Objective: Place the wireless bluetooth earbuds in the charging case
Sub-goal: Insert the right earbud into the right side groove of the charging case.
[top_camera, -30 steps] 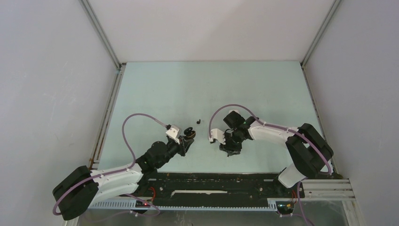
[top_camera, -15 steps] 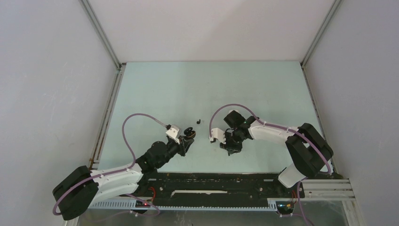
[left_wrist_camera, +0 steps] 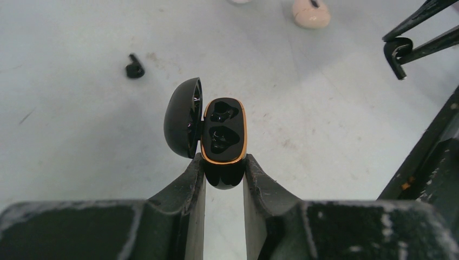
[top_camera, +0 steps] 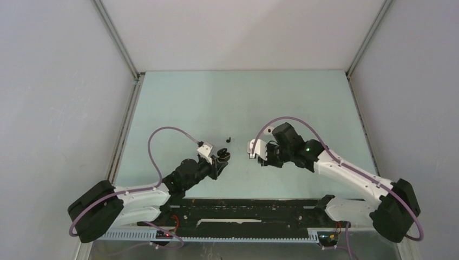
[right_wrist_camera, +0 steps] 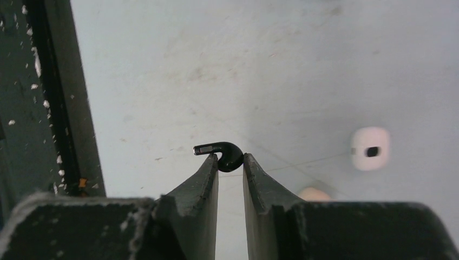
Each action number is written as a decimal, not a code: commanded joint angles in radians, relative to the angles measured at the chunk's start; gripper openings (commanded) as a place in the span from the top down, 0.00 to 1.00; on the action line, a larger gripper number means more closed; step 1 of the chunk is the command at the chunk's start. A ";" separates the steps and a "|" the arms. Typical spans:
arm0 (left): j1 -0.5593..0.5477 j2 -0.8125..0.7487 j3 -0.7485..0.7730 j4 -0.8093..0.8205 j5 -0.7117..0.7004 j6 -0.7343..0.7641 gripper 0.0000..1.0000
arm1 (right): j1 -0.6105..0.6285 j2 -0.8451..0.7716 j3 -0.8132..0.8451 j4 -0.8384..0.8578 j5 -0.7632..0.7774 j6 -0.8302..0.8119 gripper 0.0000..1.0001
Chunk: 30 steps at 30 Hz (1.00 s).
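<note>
Since a second ago my right arm has swung its elbow out to the right and carried my right gripper (top_camera: 266,157) upward; my left gripper (top_camera: 218,162) has crept a little right. My right jaws are clenched on a black earbud (right_wrist_camera: 226,156) by its head, above the mat (top_camera: 238,97). My left gripper grasps the charging case (left_wrist_camera: 223,138), lid swung open, both wells showing inside an orange rim. A loose black earbud (left_wrist_camera: 134,67) lies on the far side of the case, apart from it. Broad mat runs from both grippers to the far wall; a dark rail (top_camera: 260,206) bounds the near edge. A beige rounded block sits near the left wrist view's top edge. A white rounded block is blurred. From above, the held earbud cannot be made out.
</note>
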 commanded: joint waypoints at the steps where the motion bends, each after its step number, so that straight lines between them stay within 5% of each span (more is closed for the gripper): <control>1: -0.030 0.050 0.112 0.088 0.041 -0.049 0.96 | 0.005 -0.079 0.013 0.121 0.048 0.028 1.00; 11: -0.078 0.230 0.259 0.151 0.082 -0.192 0.96 | 0.021 -0.153 0.013 0.277 0.117 0.024 1.00; 30: -0.079 0.338 0.259 0.330 0.193 -0.423 1.00 | 0.133 -0.115 0.013 0.334 0.299 -0.090 1.00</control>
